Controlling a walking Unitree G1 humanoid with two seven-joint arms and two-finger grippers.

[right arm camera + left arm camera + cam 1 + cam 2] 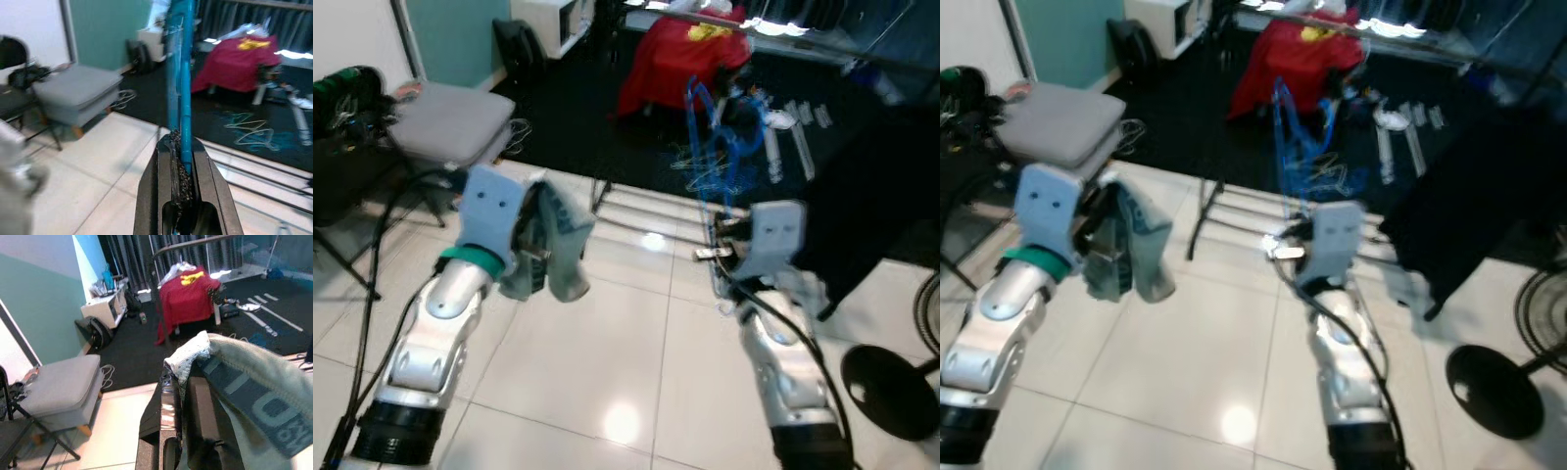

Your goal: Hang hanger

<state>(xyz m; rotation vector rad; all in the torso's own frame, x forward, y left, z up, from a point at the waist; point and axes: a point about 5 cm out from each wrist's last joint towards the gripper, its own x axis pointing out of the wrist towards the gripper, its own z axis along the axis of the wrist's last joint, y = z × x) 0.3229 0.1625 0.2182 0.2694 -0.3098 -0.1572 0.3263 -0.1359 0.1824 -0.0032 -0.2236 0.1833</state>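
My right gripper (718, 253) is shut on the lower part of a blue hanger (703, 122), which stands up from the fingers; the right wrist view shows the blue hanger (179, 73) pinched between the black fingers (166, 166). Held up at the left over the tiled floor, my left gripper (540, 247) is shut on a grey-green garment (564, 245) that droops from it. In the left wrist view the garment (254, 382), with a dark lettered band, drapes over the fingers (171, 406).
A grey cushioned stool (450, 122) and a black chair (342, 147) stand at the left. On the dark carpet ahead lie loose blue hangers (729, 166); behind them red cloth (680, 59) hangs. Metal rack bars (641, 211) cross the floor. A black garment (871, 196) and a fan base (891, 387) are at the right.
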